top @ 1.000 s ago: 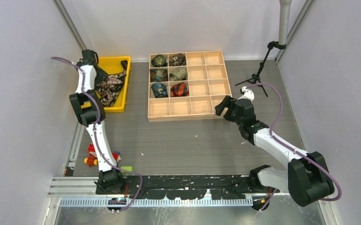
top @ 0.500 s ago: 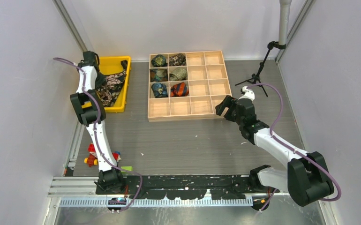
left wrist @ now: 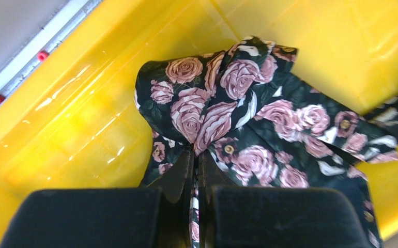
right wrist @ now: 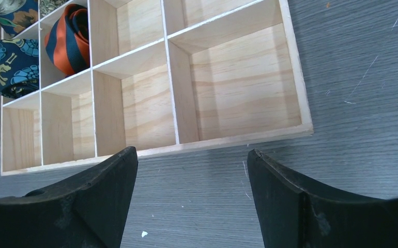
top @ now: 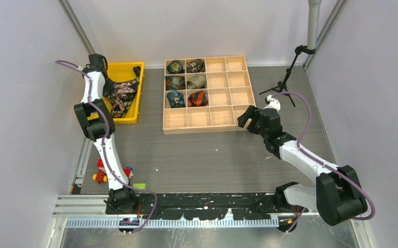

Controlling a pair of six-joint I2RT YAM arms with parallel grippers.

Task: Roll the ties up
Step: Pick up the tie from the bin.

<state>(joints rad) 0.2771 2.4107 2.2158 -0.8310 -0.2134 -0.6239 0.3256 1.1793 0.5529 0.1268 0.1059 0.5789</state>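
Observation:
A dark tie with pink roses (left wrist: 248, 103) lies bunched in the yellow bin (left wrist: 83, 129); from above the floral tie (top: 123, 93) lies in that bin (top: 136, 98). My left gripper (left wrist: 197, 157) is shut on a fold of this tie, fabric pinched between its fingers. Several rolled ties (top: 186, 81) fill the left cells of the wooden grid box (top: 223, 117); an orange-striped roll (right wrist: 67, 44) and a blue roll (right wrist: 11, 67) show in the right wrist view. My right gripper (right wrist: 192, 157) hangs open over the grey table in front of the box's near right corner, holding nothing.
A black camera stand (top: 285, 82) rises at the back right near a white pole (top: 313, 23). A small red toy (top: 102, 171) and a green piece (top: 139, 185) lie by the left arm's base. White walls enclose the table on three sides.
My left gripper has closed on the floral tie in the yellow bin. The right arm has hardly moved.

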